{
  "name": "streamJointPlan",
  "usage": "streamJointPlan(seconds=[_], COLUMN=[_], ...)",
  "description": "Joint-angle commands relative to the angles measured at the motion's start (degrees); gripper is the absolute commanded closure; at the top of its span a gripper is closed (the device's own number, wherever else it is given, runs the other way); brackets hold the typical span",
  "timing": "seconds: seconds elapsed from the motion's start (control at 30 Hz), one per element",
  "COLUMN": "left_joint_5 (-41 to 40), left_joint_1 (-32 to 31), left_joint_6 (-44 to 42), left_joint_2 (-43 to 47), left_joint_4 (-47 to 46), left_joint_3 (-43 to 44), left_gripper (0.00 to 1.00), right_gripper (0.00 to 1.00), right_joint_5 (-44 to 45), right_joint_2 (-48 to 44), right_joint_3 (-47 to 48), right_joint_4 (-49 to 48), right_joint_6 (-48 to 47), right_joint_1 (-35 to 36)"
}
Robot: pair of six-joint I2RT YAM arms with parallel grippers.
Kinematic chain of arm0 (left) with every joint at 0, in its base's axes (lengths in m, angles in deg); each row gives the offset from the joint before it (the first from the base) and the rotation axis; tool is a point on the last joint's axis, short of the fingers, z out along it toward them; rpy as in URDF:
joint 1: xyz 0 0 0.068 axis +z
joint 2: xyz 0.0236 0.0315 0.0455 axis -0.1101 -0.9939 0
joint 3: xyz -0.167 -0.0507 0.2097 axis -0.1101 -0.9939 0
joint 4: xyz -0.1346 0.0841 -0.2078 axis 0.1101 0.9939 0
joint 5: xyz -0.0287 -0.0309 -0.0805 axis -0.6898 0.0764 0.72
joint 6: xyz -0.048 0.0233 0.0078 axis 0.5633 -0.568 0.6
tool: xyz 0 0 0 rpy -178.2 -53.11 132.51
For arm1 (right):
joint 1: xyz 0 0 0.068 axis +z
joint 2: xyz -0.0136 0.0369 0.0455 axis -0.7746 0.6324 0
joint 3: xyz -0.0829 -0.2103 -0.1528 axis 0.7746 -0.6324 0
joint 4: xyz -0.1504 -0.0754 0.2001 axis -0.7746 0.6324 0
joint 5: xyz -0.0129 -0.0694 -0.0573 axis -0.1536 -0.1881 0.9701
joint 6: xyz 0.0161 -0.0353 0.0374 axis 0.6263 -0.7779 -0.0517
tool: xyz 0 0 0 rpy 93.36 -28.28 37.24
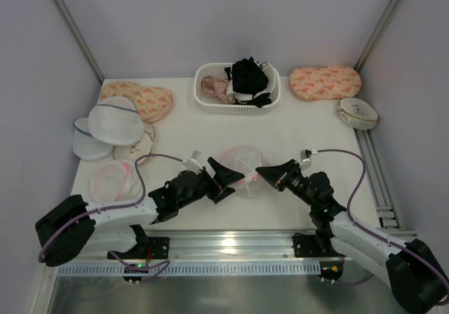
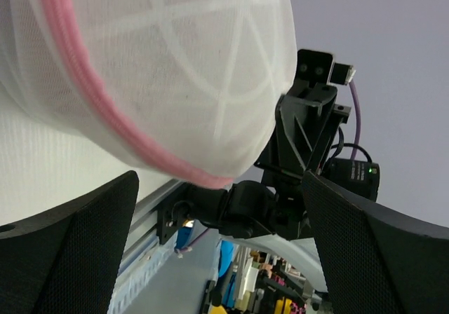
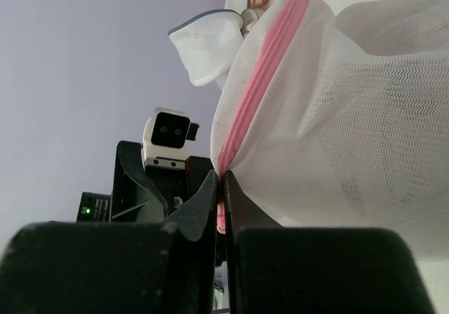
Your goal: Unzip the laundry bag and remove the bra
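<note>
White mesh, the laundry bag [image 1: 243, 167] sat zipped near the middle of the bench's [image 1: 309, 128] near edge, between both arms. The right pincer [image 3: 219, 181] was clenched on its pink zip rim [image 3: 263, 76], probably at the pull, so as to draw it open. The left pincer [image 1: 224, 178] stood released beside the bag's opposite side, likely to brace it. No bra could be seen inside.

Laundry bag [image 2: 182, 62]: fine white mesh cloth (see-through), with smooth white ribs and a pink woven zip rim. Left gripper [image 2: 219, 181] fingers [image 2: 77, 258]: matt black, finely dimpled. Basket [image 1: 217, 105]: white slotted plastic. Rail [image 1: 231, 242]: brushed metal
</note>
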Motion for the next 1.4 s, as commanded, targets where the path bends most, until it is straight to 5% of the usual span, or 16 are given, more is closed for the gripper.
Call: streamJointPlan(seconds=[0.0, 0.2, 0.3, 0.53, 0.67, 0.73, 0.77, 1.0, 1.1, 1.37], left_joint_5=[-4.06, -7.76, -9.08, -10.48, -11.19, -11.45, -11.63, -10.49, -9.87, -9.17], left_joint_1=[-0.22, -0.22, -0.22, -0.22, -0.22, -0.14, -0.14, 0.65, 0.83, 1.53], left_joint_6=[1.46, 0.77, 0.5, -0.55, -1.25, -1.52, -1.69, -3.36, -4.68, -5.21], left_joint_2=[-1.15, 0.51, 1.57, 3.77, 5.09, 5.96, 6.66, 8.86, 9.04, 8.78], left_joint_4=[-7.64, -6.52, -6.68, -5.81, -3.71, -2.65, -2.21, 0.26, -0.88, -1.41], left_joint_3=[0.63, -0.07, -1.04, -2.36, -2.36, -2.71, -2.8, -5.08, -6.31, -7.02], left_gripper=[0.01, 0.01, 0.11, 0.67, 0.86, 0.97, 1.0, 1.0, 1.0, 1.0], right_gripper=[0.96, 0.96, 0.96, 0.96, 0.96, 0.83, 0.6, 0.09, 0.01, 0.01], right_joint_5=[2.71, 2.71, 2.36, 1.75, 0.16, -0.54, -0.63, 2.01, 1.31, 1.04], right_joint_2=[-0.3, -0.48, -0.74, -1.8, -1.27, -1.79, -2.14, -10.66, -13.83, -15.6], right_joint_3=[-0.89, -0.28, -0.01, 1.65, 3.84, 5.16, 6.65, 10.27, 10.62, 12.46], right_joint_4=[-6.76, -4.31, -2.98, 2.02, 4.75, 8.7, 12.8, 29.0, 32.26, 36.74], right_joint_6=[0.99, -0.15, -1.03, -4.01, -7.08, -11.28, -13.14, -25.53, -29.58, -37.76], right_joint_1=[2.36, 5.17, 5.53, 5.79, 5.79, 5.79, 5.79, 5.79, 5.88, 8.07])
